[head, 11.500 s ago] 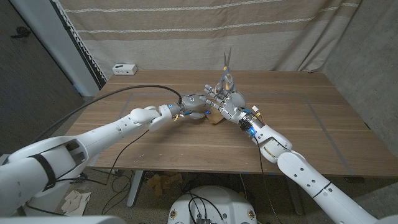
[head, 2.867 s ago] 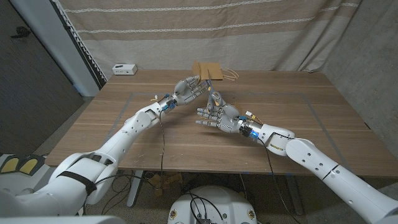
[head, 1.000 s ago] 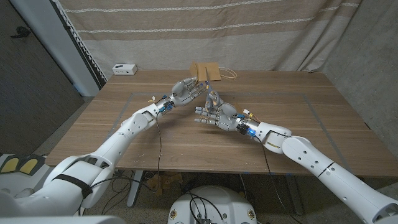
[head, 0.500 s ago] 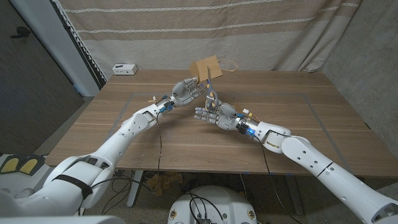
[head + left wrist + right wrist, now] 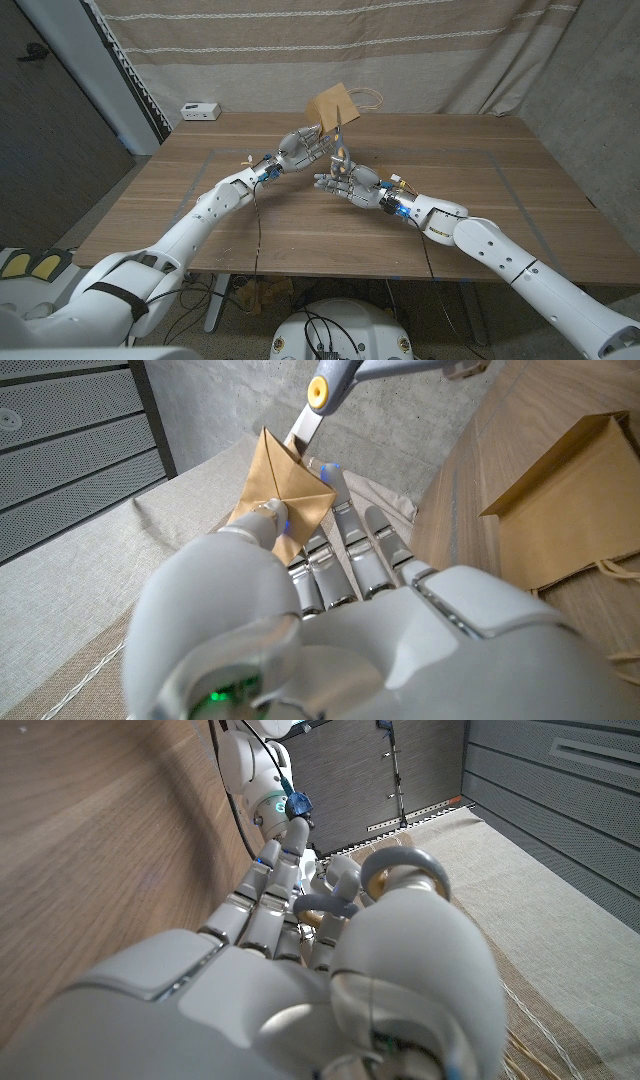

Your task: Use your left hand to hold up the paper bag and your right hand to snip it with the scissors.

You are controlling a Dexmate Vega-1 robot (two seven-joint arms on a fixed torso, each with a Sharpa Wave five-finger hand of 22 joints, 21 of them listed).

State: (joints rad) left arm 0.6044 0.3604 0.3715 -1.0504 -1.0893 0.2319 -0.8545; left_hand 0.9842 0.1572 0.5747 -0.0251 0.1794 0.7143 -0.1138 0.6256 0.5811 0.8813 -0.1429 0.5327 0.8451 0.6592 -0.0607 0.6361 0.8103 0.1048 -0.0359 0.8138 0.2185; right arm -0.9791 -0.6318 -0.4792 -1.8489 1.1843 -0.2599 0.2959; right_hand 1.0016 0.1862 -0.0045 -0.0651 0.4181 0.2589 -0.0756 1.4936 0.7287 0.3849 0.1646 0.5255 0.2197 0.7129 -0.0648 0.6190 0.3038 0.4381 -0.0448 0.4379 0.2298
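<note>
Left hand [image 5: 303, 146] pinches a brown paper bag [image 5: 330, 104] by its lower corner, raised above the wooden table [image 5: 480, 200]. Right hand [image 5: 352, 185], just below and beside it, grips grey-handled scissors [image 5: 341, 140], blades pointing up against the bag's lower edge.
</note>
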